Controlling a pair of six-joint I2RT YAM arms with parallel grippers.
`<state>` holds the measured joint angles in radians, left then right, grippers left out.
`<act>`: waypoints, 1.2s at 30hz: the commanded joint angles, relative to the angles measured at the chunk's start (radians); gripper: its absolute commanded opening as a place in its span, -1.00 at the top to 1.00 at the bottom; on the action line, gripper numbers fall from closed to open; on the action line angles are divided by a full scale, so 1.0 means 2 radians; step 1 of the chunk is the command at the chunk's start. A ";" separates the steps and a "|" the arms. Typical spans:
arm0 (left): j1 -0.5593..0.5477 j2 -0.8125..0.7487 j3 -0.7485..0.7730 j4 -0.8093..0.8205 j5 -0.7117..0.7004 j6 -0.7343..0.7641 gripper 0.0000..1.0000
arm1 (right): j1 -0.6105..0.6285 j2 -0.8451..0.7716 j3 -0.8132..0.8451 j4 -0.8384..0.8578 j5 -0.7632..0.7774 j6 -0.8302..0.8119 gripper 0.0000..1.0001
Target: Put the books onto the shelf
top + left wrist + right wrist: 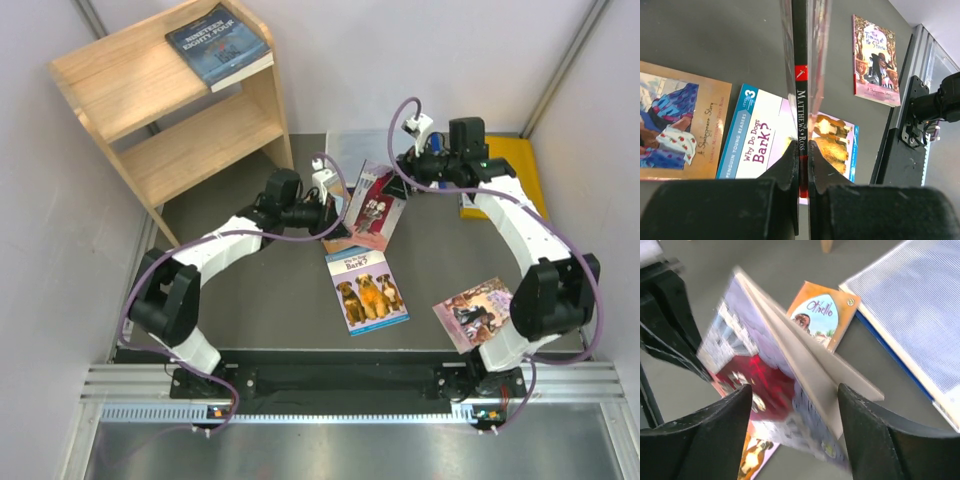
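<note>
Left wrist view is showing the left gripper (801,148) clamping the maroon-red book (800,100) by its spine above the middle of the table (270,300), while the right gripper (792,395) is straddling its pages with jaws apart, and the shelf (120,75) is lying toward the far left corner, nearer the left arm.

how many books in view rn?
5. Dark blue book atop the shelf; maroon book pinched by the left gripper; dogs book, pink-purple book and orange book flat on the table. None seems hidden.
</note>
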<state>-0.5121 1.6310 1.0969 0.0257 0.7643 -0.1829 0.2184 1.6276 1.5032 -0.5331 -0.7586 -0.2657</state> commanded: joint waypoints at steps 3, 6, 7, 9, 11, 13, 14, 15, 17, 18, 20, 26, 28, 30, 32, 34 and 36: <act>0.001 -0.071 0.076 -0.032 -0.042 0.027 1.00 | -0.016 -0.124 -0.099 0.152 0.092 0.062 -0.50; 0.001 -0.083 0.107 -0.040 -0.058 0.025 1.00 | -0.025 -0.167 -0.138 0.180 0.139 0.078 -0.60; 0.001 -0.084 0.117 -0.050 -0.062 0.025 1.00 | -0.029 -0.180 -0.148 0.194 0.158 0.082 -0.69; 0.002 -0.085 0.146 -0.060 -0.084 0.028 1.00 | -0.029 -0.217 -0.181 0.210 0.189 0.099 -0.78; 0.002 -0.085 0.177 -0.073 -0.100 0.028 1.00 | -0.029 -0.238 -0.220 0.238 0.196 0.111 -0.82; 0.003 -0.083 0.201 -0.081 -0.132 0.022 1.00 | -0.029 -0.262 -0.246 0.262 0.197 0.146 -0.87; 0.003 -0.082 0.226 -0.089 -0.147 0.010 1.00 | -0.029 -0.268 -0.267 0.263 0.194 0.151 -0.87; 0.005 -0.082 0.240 -0.089 -0.156 0.002 1.00 | -0.029 -0.272 -0.278 0.277 0.187 0.171 -0.87; 0.017 -0.069 0.298 -0.103 -0.164 -0.023 1.00 | -0.029 -0.273 -0.317 0.312 0.170 0.193 -0.88; 0.023 -0.062 0.320 -0.121 -0.164 -0.030 1.00 | -0.028 -0.271 -0.329 0.325 0.150 0.208 -0.89; 0.039 -0.039 0.388 -0.139 -0.154 -0.051 1.00 | -0.022 -0.266 -0.350 0.340 0.146 0.216 -0.99; 0.098 0.021 0.546 -0.183 -0.139 -0.144 1.00 | 0.030 -0.252 -0.361 0.333 0.215 0.203 -0.99; 0.130 0.030 0.561 -0.173 -0.126 -0.180 1.00 | 0.050 -0.245 -0.360 0.327 0.240 0.194 -0.99; 0.155 0.031 0.561 -0.153 -0.106 -0.245 1.00 | 0.061 -0.242 -0.363 0.331 0.249 0.193 -0.99; 0.188 0.026 0.545 -0.120 -0.098 -0.305 1.00 | 0.066 -0.239 -0.371 0.336 0.250 0.195 -0.99; 0.213 0.018 0.529 -0.093 -0.110 -0.347 1.00 | 0.074 -0.238 -0.377 0.342 0.250 0.195 -0.99; 0.228 0.017 0.505 -0.072 -0.102 -0.375 1.00 | 0.079 -0.235 -0.382 0.349 0.253 0.197 -0.99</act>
<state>-0.1116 1.6783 2.1597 -0.2665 0.5343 -0.7162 0.3481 1.1503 0.7586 0.0887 -0.2871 0.1318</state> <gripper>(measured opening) 0.059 0.995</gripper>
